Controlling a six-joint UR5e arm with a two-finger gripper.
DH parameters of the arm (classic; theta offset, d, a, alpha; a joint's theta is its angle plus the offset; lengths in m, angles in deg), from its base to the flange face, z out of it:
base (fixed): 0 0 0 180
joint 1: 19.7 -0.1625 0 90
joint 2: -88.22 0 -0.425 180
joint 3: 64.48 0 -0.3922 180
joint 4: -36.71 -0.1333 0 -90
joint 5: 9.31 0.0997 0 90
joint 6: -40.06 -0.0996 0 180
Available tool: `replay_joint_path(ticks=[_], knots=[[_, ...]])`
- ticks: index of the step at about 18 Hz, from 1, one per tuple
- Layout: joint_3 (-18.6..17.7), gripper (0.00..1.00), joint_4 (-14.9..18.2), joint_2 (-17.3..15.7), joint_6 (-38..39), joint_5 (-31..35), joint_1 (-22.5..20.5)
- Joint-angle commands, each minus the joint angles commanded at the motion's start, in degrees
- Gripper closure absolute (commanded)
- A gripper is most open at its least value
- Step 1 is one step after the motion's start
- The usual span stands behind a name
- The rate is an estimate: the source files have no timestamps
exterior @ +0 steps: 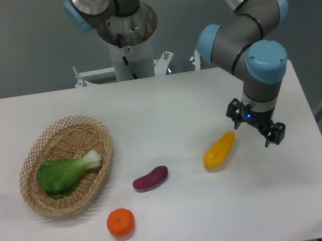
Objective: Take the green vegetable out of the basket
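Observation:
The green vegetable lies in the oval wicker basket at the left of the table, its white stalk end pointing up and right. My gripper hangs far off at the right side of the table, just right of a yellow vegetable. Its two black fingers stand apart and hold nothing.
A yellow elongated vegetable lies close beside the gripper. A small purple vegetable sits mid-table and an orange near the front edge. The arm's base column stands at the back.

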Motion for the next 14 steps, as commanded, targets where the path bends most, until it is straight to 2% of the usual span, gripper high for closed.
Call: replay_joint_path(ticks=[6,10,14], knots=[[-3.60,0.00,-0.09,-2.46,5.97,-3.96,2.81],[-5.71,0.00,-0.44,-3.43,7.73,-4.04,7.29],[-5.72,0.00,-0.61,-4.48,14.67,-3.96,14.31]])
